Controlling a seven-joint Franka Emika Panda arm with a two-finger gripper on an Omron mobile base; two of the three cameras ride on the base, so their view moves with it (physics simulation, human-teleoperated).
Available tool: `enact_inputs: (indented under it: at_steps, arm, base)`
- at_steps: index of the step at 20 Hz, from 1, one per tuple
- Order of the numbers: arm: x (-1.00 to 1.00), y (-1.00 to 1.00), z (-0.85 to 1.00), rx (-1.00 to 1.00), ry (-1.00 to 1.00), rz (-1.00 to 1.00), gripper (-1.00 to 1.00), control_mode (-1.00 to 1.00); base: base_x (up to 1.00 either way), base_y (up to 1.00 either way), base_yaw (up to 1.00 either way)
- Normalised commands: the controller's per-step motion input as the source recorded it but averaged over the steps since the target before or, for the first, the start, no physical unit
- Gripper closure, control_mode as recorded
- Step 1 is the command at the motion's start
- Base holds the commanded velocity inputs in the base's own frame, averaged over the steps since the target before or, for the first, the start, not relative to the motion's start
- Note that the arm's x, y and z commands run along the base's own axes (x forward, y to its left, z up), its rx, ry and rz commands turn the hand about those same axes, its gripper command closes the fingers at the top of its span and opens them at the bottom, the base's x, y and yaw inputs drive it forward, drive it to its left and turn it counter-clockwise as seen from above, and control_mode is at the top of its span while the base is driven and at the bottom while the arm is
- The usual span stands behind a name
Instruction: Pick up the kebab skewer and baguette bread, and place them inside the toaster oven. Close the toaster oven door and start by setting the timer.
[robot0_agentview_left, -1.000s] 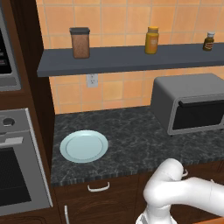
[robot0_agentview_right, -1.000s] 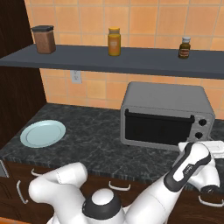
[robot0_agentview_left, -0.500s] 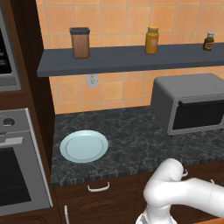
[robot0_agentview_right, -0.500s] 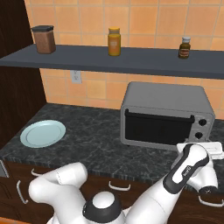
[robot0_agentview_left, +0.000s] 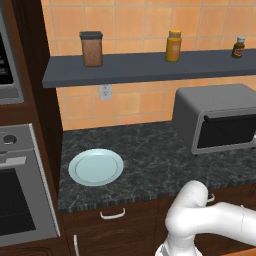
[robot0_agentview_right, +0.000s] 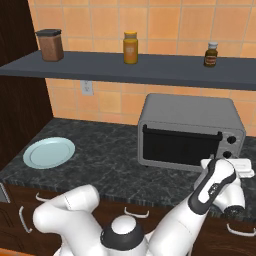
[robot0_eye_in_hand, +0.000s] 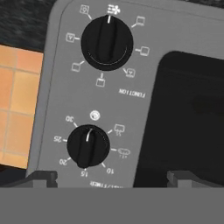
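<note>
Counter (robot0_agentview_right: 115, 157) | toaster oven (robot0_agentview_right: 190, 131) door shut | gripper (robot0_eye_in_hand: 111, 177) spread (facing timer knob (robot0_eye_in_hand: 87, 146))

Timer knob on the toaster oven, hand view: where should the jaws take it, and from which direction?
Grip the raised ridge across the timer knob, one jaw on each long flank, coming straight at the toaster oven control panel. The ridge is the knob's only narrow, flat-sided part; the round rim gives poorer purchase for turning.
</note>
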Motion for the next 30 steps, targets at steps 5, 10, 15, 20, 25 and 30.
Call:
enact_inputs:
  at_steps: [5,10,15,20,25,30]
  arm:
    - [0.0,-0.27,-0.06,0.03,0.0,0.0,-1.0,-1.0]
    - [0.01,-0.09,-0.09,0.02,0.0,0.0,-1.0,-1.0]
    - [0.01,0.0,-0.03,0.01,0.0,0.0,-1.0,-1.0]
    - [0.02,0.0,0.0,0.0,-0.01,0.0,-1.0,-1.0]
    - [0.13,0.0,0.0,0.0,0.0,0.0,-1.0,-1.0]
    - [0.15,0.0,-0.01,0.0,0.0,0.0,-1.0,-1.0]
  base:
    - [0.0,0.0,0.0]
    - [0.0,0.0,0.0]
    - [0.0,0.0,0.0]
    - [0.0,0.0,0.0]
    - [0.0,0.0,0.0]
    - [0.0,0.0,0.0]
